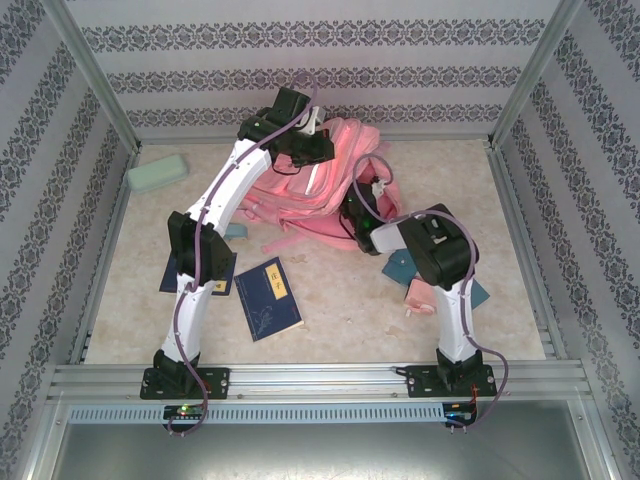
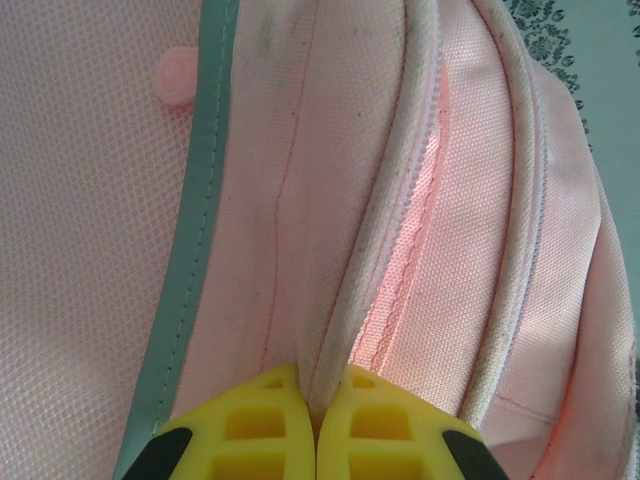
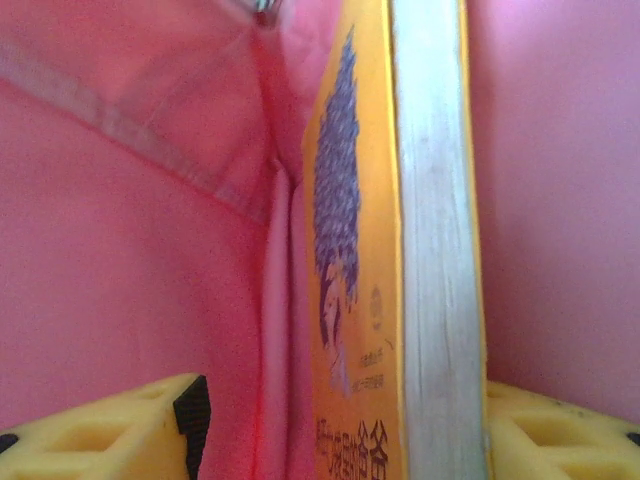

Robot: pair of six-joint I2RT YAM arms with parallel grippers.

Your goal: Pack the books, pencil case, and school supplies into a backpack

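Observation:
The pink backpack (image 1: 320, 185) lies at the back middle of the table. My left gripper (image 2: 318, 400) is shut on the pale trim (image 2: 345, 330) of its opening, seen from above as the left gripper (image 1: 320, 140) at the bag's top. My right gripper (image 1: 352, 210) reaches into the bag from the right. Inside, the yellow book (image 3: 365, 300) stands on edge between the fingers of the right gripper (image 3: 340, 410), which is open; the left finger (image 3: 150, 425) is clear of the cover. A navy book (image 1: 268, 297) lies on the table and another (image 1: 215, 283) lies partly under the left arm. The mint pencil case (image 1: 157, 174) lies at the back left.
A pink block (image 1: 420, 297) and teal pads (image 1: 400, 268) lie beside the right arm, and one more teal pad (image 1: 236, 231) lies left of the bag's strap. Patterned walls and metal posts ring the table. Pink lining (image 3: 120, 250) closes round the right gripper.

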